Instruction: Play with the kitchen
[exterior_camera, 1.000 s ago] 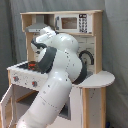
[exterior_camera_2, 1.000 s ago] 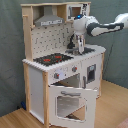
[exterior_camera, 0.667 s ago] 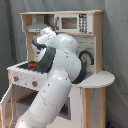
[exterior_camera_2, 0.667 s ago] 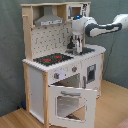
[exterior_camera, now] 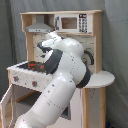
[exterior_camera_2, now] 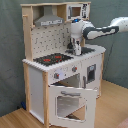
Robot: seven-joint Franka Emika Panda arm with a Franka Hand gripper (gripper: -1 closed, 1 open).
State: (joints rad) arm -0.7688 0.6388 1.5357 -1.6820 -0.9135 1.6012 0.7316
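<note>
One kitchen (exterior_camera_2: 60, 65) fills both exterior views, standing on a wooden floor (exterior_camera_2: 115, 107) in front of a grey curtain (exterior_camera_2: 10, 50). Little has changed over the last second: the arm (exterior_camera: 62, 75) has stayed reaching over the worktop, and the end effector (exterior_camera_2: 77, 49) has moved a little lower, so the play looks still under way above the sink side.

Counting from the second exterior view's left: one grey hood (exterior_camera_2: 49, 20) up top, one stovetop (exterior_camera_2: 50, 59) with two red-ringed burners, two round knobs below it, one oven door (exterior_camera_2: 70, 102) swung open sideways, one end effector pointing downward just above the worktop near the sink, and one microwave panel (exterior_camera_2: 77, 10) on the upper shelf. In the first exterior view the arm's white bulk hides the sink, and one rounded side shelf (exterior_camera: 100, 79) sticks out on the first exterior view's right.

Whether the end effector is open or closed, I cannot tell; nothing is visibly carried in it.
</note>
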